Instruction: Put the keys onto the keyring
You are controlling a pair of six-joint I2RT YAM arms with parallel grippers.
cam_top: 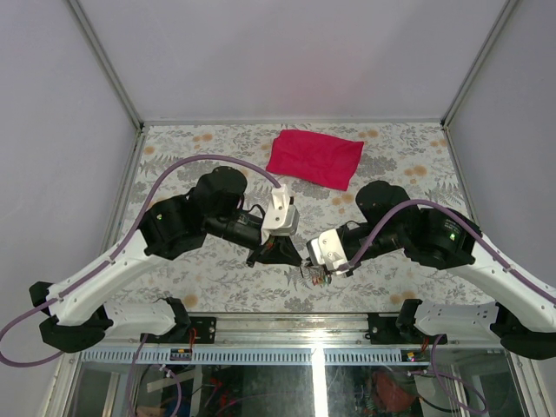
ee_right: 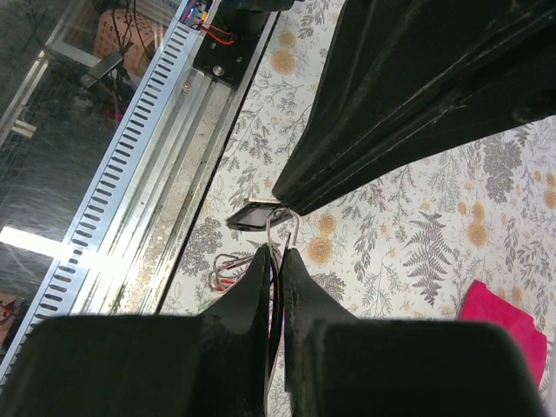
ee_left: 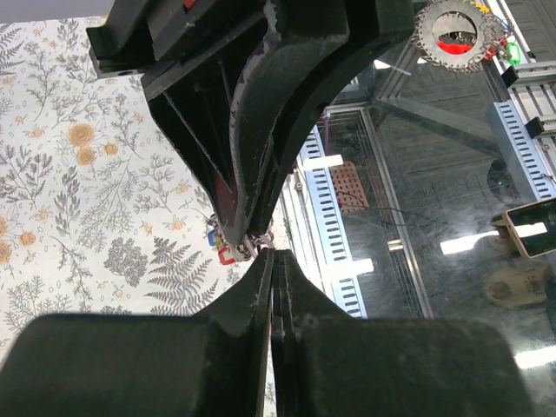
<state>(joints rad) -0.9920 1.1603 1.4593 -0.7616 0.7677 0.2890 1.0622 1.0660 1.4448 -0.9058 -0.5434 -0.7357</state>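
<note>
Both grippers met tip to tip well apart from the red cloth [cam_top: 314, 158], on its near side, over the floral table [cam_top: 217, 278] close to the front rail. The right gripper [ee_right: 276, 254] was closed, and the keyring [ee_right: 285, 229] came up out of its tips as a thin wire loop, so it looked pinched on the ring. The loop's long axis ran straight from those tips toward the left gripper [ee_left: 273, 259]. The keys [ee_right: 228, 273] hung in a bunch off the ring just beside the right fingers, on the side away from the red cloth, with coloured tags mixed in. The left gripper was also closed. Its tip sat right at the far end of the loop, touching or nearly so. A black tag [ee_right: 252, 216] stuck out sideways at that tip, lying across the loop's axis. Couldn't tell if the left fingers actually pinched that key or only rested by it. Pose: both elbows were flared out and the forearms angled in. The wrists were turned so the fingers faced each other, the left arm on the red cloth side and the right one farther from it. Judged step: feeding the black-tagged key onto the wire end, with the left arm nearer to do it.
</note>
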